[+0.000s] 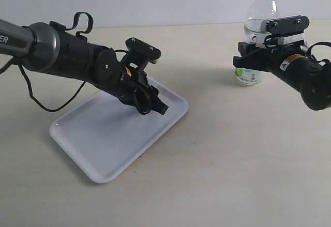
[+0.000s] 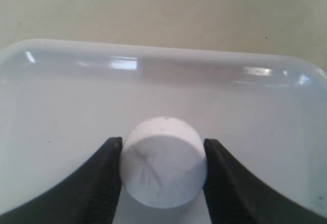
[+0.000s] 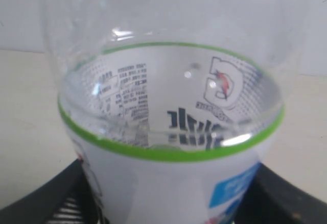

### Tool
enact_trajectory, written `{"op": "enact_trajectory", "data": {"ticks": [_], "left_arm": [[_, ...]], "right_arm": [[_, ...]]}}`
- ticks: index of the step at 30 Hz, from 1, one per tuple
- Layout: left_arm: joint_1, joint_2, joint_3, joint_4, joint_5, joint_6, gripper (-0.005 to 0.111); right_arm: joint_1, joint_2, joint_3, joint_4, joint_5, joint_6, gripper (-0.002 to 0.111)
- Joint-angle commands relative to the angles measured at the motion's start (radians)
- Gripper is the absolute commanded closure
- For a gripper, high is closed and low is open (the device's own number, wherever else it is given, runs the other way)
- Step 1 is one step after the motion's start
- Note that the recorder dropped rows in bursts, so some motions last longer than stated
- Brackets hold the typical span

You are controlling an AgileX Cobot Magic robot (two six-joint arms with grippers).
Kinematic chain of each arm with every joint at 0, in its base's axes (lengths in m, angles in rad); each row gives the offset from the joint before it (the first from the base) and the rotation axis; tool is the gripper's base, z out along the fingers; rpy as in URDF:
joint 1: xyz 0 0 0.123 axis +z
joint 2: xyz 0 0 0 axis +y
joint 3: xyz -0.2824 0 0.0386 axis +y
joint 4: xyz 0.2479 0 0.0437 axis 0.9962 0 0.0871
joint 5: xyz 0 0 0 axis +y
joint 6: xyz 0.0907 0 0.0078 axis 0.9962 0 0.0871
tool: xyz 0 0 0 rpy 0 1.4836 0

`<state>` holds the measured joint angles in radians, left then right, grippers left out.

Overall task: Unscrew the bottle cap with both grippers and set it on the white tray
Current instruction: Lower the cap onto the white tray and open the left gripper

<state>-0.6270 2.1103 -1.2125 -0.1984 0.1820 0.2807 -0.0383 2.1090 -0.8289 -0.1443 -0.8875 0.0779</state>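
The small white bottle cap [image 2: 163, 163] sits pinched between the two black fingers of my left gripper [image 2: 163, 175], just over the floor of the white tray [image 2: 61, 112]. In the exterior view that left gripper [image 1: 155, 103] points down over the tray [image 1: 103, 144], and the cap itself is hidden behind the fingers. My right gripper [image 1: 247, 62] is shut on the clear bottle [image 1: 258, 25], which stands upright at the far right with its neck uncapped. The bottle [image 3: 168, 173] fills the right wrist view, a black finger at either side of its label.
The tray lies slantwise on the beige table, its near corner [image 1: 98, 178] toward the front. A black cable [image 1: 36, 95] loops under the left arm. A pale wall runs along the back of the table.
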Motion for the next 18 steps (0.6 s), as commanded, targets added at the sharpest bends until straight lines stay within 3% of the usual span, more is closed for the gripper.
{"op": "enact_trajectory", "data": {"ticks": [1, 18], "left_arm": [[-0.001, -0.004, 0.005, -0.003, -0.031, -0.012, 0.107], [-0.001, -0.004, 0.005, 0.005, 0.018, 0.002, 0.107]], "right_arm": [[-0.005, -0.001, -0.007, 0.003, -0.012, -0.005, 0.108], [-0.005, -0.001, -0.007, 0.003, -0.003, -0.005, 0.108]]}}
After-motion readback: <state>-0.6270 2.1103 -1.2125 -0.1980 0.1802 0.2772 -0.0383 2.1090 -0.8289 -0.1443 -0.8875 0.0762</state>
